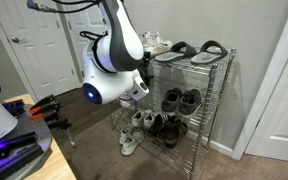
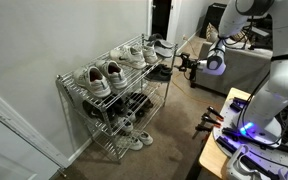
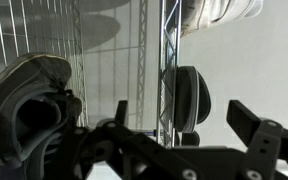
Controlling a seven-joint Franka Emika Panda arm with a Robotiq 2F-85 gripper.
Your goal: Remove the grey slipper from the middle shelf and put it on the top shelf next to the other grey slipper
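Two grey slippers with dark arched straps lie side by side on the top shelf (image 1: pixel 224 58) of the chrome rack, one (image 1: pixel 181 48) next to the other (image 1: pixel 213 47). In an exterior view they sit at the far end (image 2: pixel 160 44). In the wrist view one slipper (image 3: pixel 190 95) shows edge-on against the shelf wire. My gripper (image 3: pixel 184 130) is open and empty, its fingers spread either side of that slipper and apart from it. It hangs off the rack's end (image 2: pixel 185 63). No slipper shows on the lower tiers.
White sneakers (image 2: pixel 100 78) (image 2: pixel 135 54) fill the rest of the top shelf. Dark lace-up shoes (image 1: pixel 181 99) and more sneakers (image 1: pixel 132 131) sit on lower tiers. A dark shoe (image 3: pixel 29 105) is close on the left in the wrist view. A wall stands behind the rack.
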